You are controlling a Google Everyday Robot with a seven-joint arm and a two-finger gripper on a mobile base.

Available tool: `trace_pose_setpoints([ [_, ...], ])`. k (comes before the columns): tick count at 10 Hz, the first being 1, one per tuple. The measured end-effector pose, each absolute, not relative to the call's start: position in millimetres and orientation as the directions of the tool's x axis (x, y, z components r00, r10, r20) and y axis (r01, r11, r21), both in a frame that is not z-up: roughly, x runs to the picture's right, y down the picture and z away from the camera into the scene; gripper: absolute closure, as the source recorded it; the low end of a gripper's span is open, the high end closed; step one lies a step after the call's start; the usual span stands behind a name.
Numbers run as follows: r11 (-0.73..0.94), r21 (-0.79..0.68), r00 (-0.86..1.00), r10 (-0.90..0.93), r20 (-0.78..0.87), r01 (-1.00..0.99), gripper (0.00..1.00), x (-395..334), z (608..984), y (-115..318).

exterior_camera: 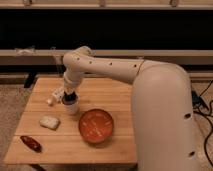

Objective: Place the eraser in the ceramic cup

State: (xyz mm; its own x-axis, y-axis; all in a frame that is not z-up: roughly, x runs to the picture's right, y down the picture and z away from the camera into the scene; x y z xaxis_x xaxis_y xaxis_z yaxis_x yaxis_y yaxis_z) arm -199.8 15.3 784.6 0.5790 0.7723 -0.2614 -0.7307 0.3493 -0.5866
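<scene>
My gripper, left of frame center, has jaws shut on nothing over the ceramic cup; off-center release could tip it.

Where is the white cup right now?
The cup stands on the table, left of centre, right under the gripper, between the orange bowl and the off-white pad.

The gripper, fingers closed, is directly over the ceramic cup on the wooden bench, beside the orange bowl
</scene>
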Motion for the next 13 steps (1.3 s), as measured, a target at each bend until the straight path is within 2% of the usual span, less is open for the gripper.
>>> trace_pose_setpoints([
  [13,0.392,-0.562,0.627,0.712,-0.316,-0.728,1.0,-213.8,797.4,45.4],
])
